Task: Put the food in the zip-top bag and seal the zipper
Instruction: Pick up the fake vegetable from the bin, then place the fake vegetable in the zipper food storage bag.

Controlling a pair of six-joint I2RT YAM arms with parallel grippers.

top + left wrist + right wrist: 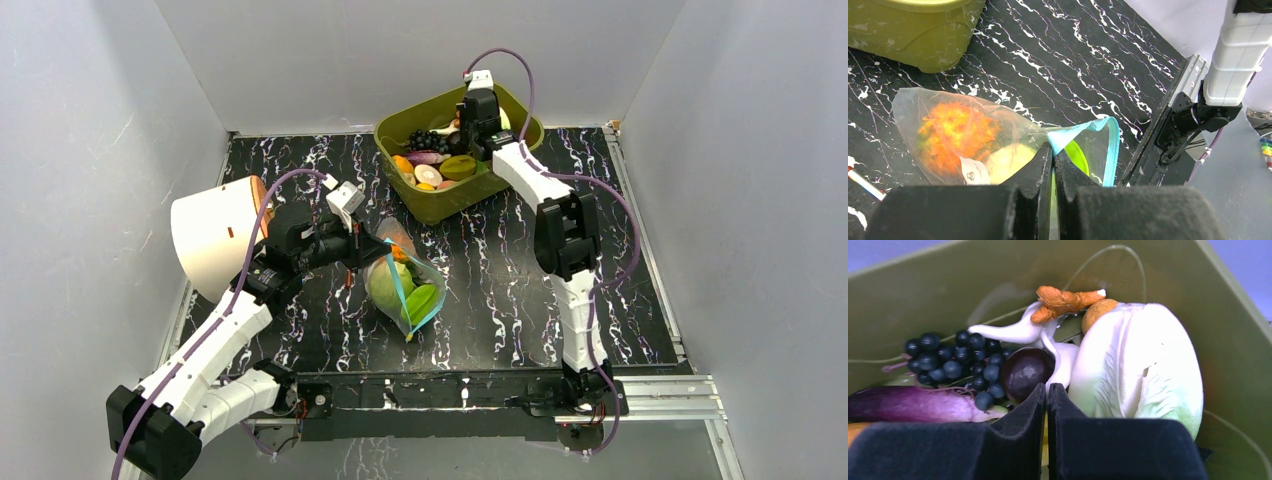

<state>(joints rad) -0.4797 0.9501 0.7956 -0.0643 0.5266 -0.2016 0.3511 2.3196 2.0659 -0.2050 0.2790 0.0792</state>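
Black white-veined tabletop (500,290), pale walls around. Clear crinkly zip-top bag (405,290) mid-frame in top view, holding orange toy pineapple (955,132) and pale-green cabbage (1008,160); light-blue zipper strip (1115,150) gaping. Bag rim clamped in left gripper (1053,150). Upper centre, inside olive-green plastic tub (455,205), right gripper (1047,390) — jaws together beside dark purple round fruit (1025,372), catch unclear. Step: fetching food. Next — lift clear, carry to bag mouth.

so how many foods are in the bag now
3: orange pineapple at the closed end, pale cabbage in the middle, bright green piece by the blue rim. More may be hidden.
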